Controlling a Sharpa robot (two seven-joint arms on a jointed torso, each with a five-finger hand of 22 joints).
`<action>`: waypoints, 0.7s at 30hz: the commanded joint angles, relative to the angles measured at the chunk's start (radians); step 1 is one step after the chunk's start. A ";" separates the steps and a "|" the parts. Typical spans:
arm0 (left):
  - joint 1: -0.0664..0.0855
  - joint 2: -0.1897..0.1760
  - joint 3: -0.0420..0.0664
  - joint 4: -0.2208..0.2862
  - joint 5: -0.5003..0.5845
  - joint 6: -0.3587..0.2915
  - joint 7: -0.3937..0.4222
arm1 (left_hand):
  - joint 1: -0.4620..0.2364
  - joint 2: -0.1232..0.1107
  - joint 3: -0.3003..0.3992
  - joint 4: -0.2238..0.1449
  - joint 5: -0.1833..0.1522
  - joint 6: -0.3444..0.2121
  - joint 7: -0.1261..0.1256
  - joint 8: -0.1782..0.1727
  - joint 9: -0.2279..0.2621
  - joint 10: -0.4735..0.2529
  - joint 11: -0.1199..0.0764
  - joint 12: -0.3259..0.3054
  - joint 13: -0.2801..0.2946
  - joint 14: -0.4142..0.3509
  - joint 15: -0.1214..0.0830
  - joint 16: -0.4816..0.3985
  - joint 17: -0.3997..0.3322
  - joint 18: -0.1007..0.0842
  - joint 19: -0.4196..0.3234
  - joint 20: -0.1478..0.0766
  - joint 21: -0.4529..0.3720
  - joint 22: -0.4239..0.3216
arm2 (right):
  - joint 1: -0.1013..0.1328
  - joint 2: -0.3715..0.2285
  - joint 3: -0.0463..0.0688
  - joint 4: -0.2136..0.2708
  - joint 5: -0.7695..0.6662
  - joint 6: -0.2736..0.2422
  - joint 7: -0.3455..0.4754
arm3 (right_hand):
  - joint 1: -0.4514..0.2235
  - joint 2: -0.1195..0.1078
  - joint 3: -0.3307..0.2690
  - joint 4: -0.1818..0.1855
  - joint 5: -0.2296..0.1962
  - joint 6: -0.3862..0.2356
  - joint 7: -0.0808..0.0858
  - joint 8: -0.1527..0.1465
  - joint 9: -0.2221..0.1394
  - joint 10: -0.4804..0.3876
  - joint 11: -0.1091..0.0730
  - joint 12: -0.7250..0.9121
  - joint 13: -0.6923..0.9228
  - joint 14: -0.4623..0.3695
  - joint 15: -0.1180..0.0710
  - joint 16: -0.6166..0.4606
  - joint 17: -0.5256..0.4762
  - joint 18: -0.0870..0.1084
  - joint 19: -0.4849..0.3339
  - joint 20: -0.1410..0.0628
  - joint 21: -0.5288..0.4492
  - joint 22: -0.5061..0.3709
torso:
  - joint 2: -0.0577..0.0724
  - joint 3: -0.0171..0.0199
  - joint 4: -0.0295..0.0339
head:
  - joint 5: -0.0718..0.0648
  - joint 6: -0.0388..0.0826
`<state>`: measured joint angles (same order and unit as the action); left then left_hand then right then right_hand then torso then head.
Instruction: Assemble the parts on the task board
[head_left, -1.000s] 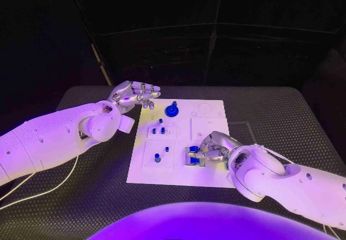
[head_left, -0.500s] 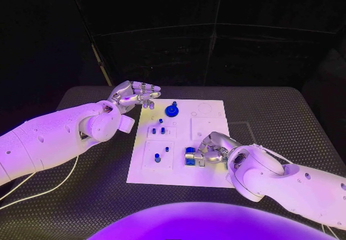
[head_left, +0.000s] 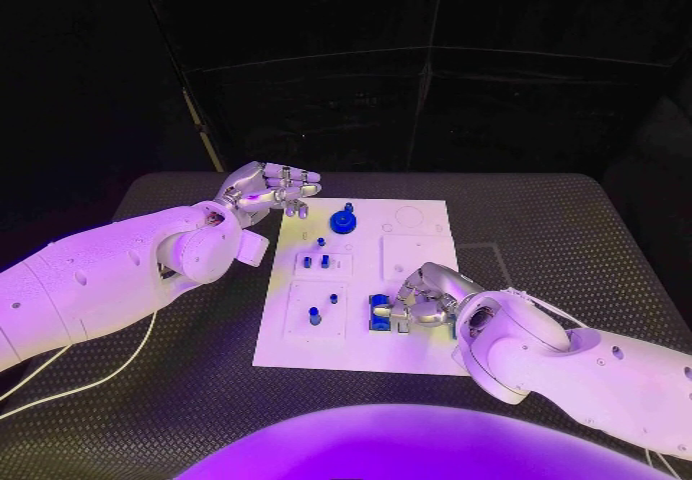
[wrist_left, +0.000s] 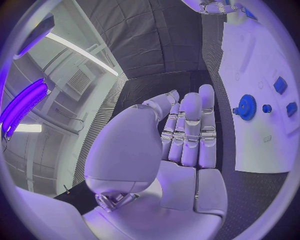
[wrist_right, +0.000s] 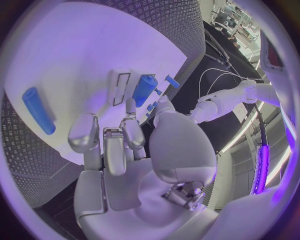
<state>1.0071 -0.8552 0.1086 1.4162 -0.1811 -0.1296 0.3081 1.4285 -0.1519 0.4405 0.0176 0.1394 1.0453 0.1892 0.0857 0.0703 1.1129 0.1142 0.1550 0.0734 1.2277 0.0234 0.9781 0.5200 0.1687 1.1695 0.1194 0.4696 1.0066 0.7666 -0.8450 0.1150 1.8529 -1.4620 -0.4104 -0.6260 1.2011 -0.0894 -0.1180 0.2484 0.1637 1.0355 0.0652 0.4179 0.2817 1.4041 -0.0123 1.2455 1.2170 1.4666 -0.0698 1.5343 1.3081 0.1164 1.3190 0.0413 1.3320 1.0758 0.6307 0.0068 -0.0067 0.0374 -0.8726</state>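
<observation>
Board lies mid-table in my head view; my right hand pinches a blue part over its near right area. Left hand hovers off the far left corner. Left wrist: fingers straight, together, empty, beside the gear. Right wrist: fingertips meet a blue part.
</observation>
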 joint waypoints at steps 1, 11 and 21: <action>0.001 0.000 0.001 0.002 0.004 0.009 0.002 | -0.009 0.004 -0.005 -0.002 0.006 -0.008 -0.001 -0.001 0.000 -0.005 0.001 0.003 -0.001 -0.008 0.000 -0.004 -0.001 0.012 -0.004 0.000 -0.003 0.001 | 0.001 -0.005 0.000 0.009 -0.024 -0.009 0.019 | 0.067 0.002 0.008 -0.033 0.010 0.001 -0.005 0.005 0.003 0.006 -0.002 0.001 0.003 0.084 -0.007 0.001 0.157 -0.019 -0.004 -0.004 -0.001 0.002 | 0.000 -0.0001 -0.0004 | 0.000 0.000; 0.001 0.000 0.001 0.000 0.004 0.009 0.003 | -0.009 0.004 -0.005 -0.002 0.006 -0.008 -0.001 -0.001 0.000 -0.005 0.001 0.003 -0.001 -0.008 0.000 -0.004 -0.001 0.012 -0.004 0.000 -0.003 0.001 | 0.001 -0.026 0.000 0.026 -0.050 -0.014 0.041 | 0.106 0.000 -0.010 -0.052 0.026 -0.002 -0.002 0.003 0.008 0.009 0.000 0.002 0.010 0.085 -0.005 0.002 0.162 -0.020 -0.001 -0.003 0.001 0.008 | 0.000 -0.0005 0.0001 | -0.007 0.000; 0.001 0.001 0.001 -0.001 0.004 0.009 0.002 | -0.008 0.003 -0.004 -0.003 0.006 -0.009 -0.001 -0.001 0.000 -0.006 0.001 0.004 -0.001 -0.009 0.000 -0.004 0.000 0.012 -0.005 0.000 -0.003 0.001 | 0.001 -0.022 0.000 0.023 -0.051 0.018 0.042 | 0.101 0.002 -0.019 -0.047 0.023 0.004 -0.003 0.007 0.010 0.012 0.000 0.005 0.016 0.086 -0.005 0.003 0.165 -0.021 0.001 -0.003 0.003 0.011 | 0.001 -0.0013 0.0004 | -0.003 0.000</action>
<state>1.0071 -0.8540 0.1086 1.4143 -0.1811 -0.1295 0.3079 1.4285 -0.1520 0.4405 0.0176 0.1394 1.0453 0.1892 0.0857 0.0704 1.1130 0.1143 0.1550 0.0734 1.2277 0.0234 0.9786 0.5201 0.1687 1.1695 0.1194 0.4697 1.0066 0.7666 -0.8674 0.1150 1.8741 -1.5015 -0.4116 -0.5965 1.3002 -0.0890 -0.1323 0.2002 0.1841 1.0355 0.0652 0.4180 0.2912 1.4117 -0.0126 1.2456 1.2317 1.4666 -0.0697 1.5342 1.3078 0.1163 1.3190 0.0413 1.3320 1.0860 0.6305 0.0066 -0.0058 0.0337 -0.8726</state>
